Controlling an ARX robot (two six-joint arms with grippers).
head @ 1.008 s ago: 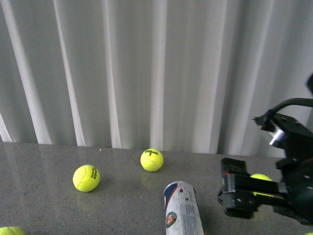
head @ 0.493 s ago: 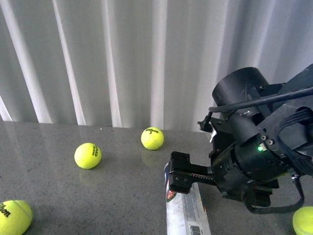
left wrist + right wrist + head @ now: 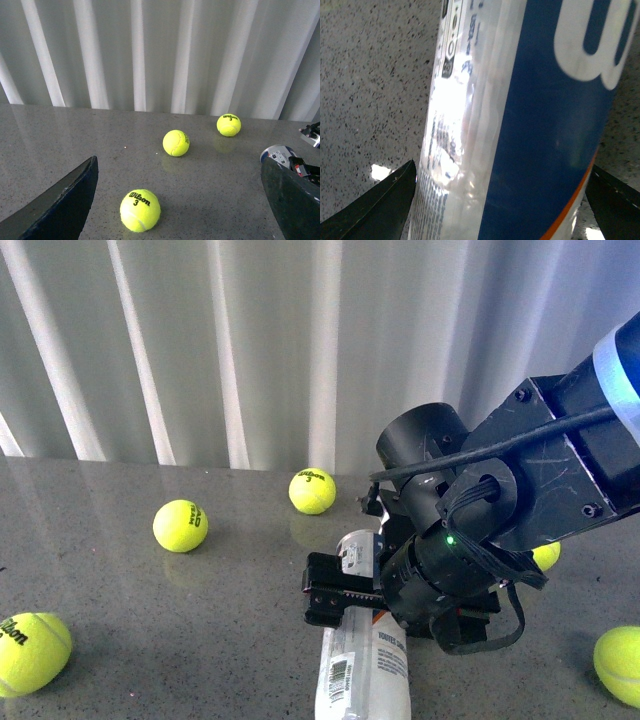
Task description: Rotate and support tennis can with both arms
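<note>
The can [image 3: 366,665] lies on its side on the table [image 3: 180,640], just right of middle, with its long axis running away from the robot and its near end cut off by the frame's lower edge. Its far end sits near the ball [image 3: 312,490] by the curtain [image 3: 250,340], where the table stops. The can is clear plastic with fine print and a barcode on white. The right wrist view shows a blue band with white letters and an orange stripe.

The right gripper [image 3: 340,592] hangs over the can's far half, jaws apart on either side of it. Whether the fingers [image 3: 385,210] touch it I cannot tell. The right arm [image 3: 480,530] fills the space to the can's right.

Left of the can the table is bare as far as two balls [image 3: 181,525], one of them at the left edge [image 3: 30,652]. Two more lie to the right [image 3: 620,665], one behind the arm [image 3: 545,555].

The left gripper [image 3: 179,170] hovers with jaws wide apart and nothing between them.
</note>
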